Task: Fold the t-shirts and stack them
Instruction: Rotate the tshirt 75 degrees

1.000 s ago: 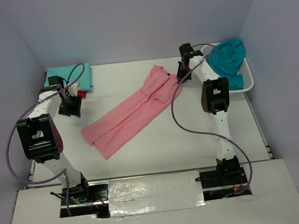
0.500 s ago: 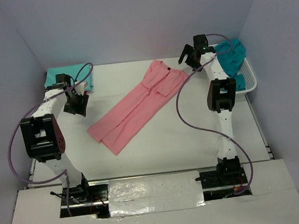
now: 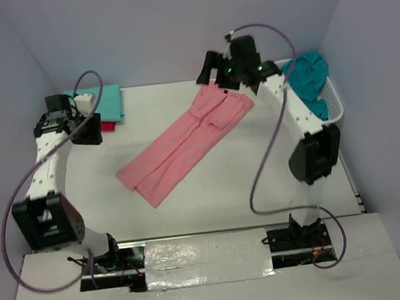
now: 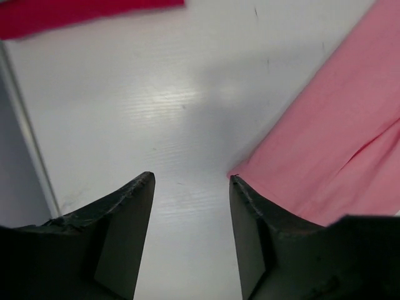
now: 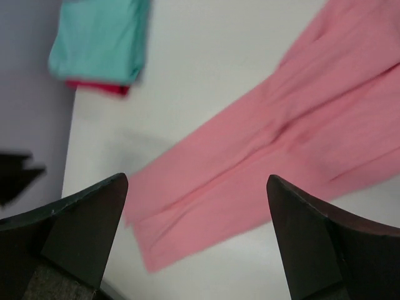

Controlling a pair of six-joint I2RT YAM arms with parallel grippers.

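1. left gripper [image 4: 189, 180]: jaws parted to a middling gap, with nothing between them. Bare white table [image 4: 156, 100] shows through the gap. In the wrist view the tip of one finger lies over the near edge of the pink shirt [image 4: 337, 150]; whether it touches the cloth cannot be told. From above, this gripper is over the left side of the table, just on the near side of the folded pile.

2. right gripper [image 5: 197, 180]: jaws spread wide and empty. From above, it hangs over the far end of the pink shirt. Its wrist camera looks down along the length of that shirt toward the far-left corner.

3. pink shirt: folded lengthwise into a long narrow strip. It lies flat mid-table on a diagonal, from near-left to far-right. Neither gripper holds it.

4. mint shirt [image 3: 110, 102]: folded flat in the far-left corner of the table, on top of the pile and well apart from the pink shirt.

5. red shirt [image 5: 97, 86]: under the mint shirt. Only a thin edge shows along the pile's near side.

6. dark teal shirt [image 3: 306, 76]: unfolded and bunched in a heap. It sits in the white basket [image 3: 332, 109] at the far-right corner and rises above the rim.
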